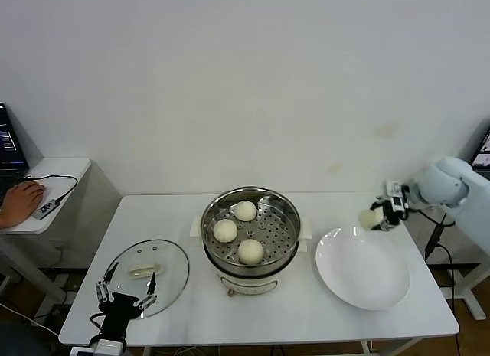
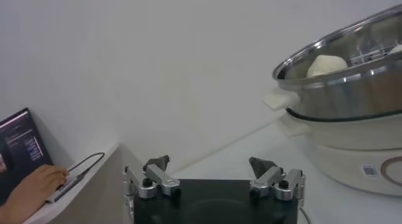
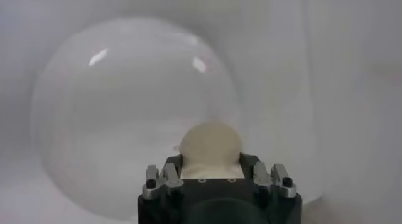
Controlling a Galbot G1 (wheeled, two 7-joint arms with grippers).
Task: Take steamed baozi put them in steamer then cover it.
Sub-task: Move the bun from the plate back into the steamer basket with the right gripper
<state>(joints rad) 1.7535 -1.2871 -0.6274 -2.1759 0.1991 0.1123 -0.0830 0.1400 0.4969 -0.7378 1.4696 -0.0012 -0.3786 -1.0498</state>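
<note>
My right gripper [image 1: 377, 217], clamping the fourth baozi [image 1: 370, 218] above the plate [image 1: 362, 270], should carry it level to the steamer [image 1: 250, 232]'s free tray spot; left gripper [image 1: 125, 293] waits, fingers spread.

No legible text, brand, number or sign found. The steamer [image 2: 352, 112] carries a small label and a round marking on its cream base, both too small to read. The laptop screen [image 2: 22, 150] at far left shows unreadable lines.
</note>
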